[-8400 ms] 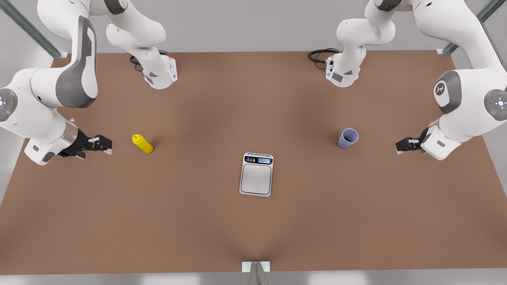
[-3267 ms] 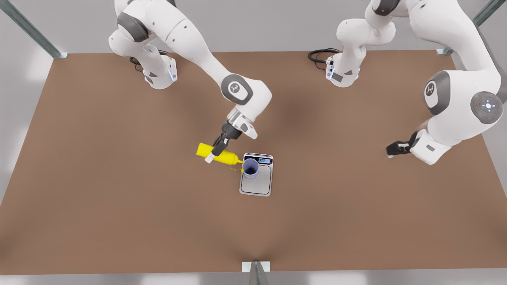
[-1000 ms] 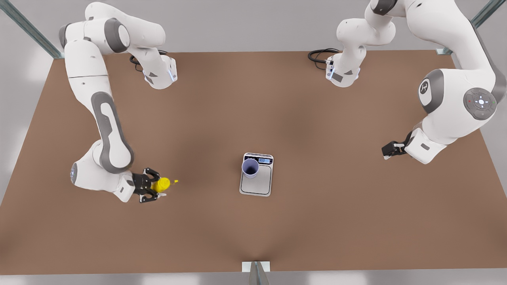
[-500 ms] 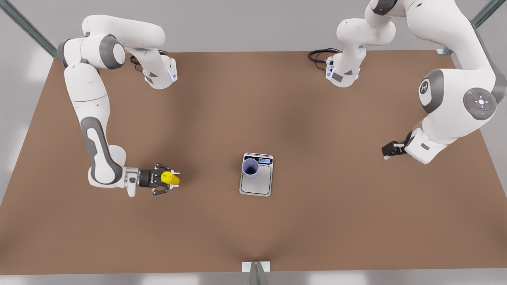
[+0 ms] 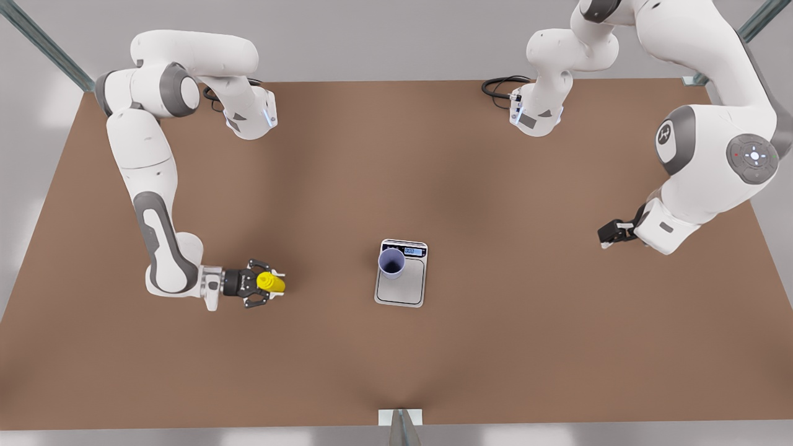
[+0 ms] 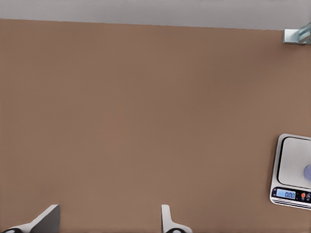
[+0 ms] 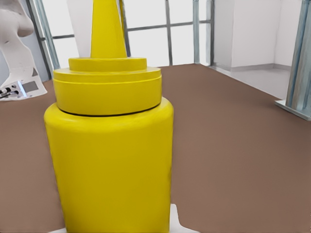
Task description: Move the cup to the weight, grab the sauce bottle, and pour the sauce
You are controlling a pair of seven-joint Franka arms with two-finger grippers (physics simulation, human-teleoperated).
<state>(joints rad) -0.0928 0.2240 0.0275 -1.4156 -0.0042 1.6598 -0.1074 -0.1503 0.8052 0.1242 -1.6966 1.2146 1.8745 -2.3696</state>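
At the front view's left, right gripper (image 5: 276, 285) still clasps sauce bottle (image 5: 270, 282); left gripper (image 5: 603, 239) waits agape.

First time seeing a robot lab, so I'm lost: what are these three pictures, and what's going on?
Two white robot arms with two-finger grippers work over a brown table. The front view looks down on everything: a lavender cup stands on a kitchen scale. The other two pictures come from cameras on the arms' wrists. The right gripper is at the upright yellow sauce bottle, seen close up in its wrist view; whether it grips I cannot tell. The left gripper, open and empty, waits at the front view's right.
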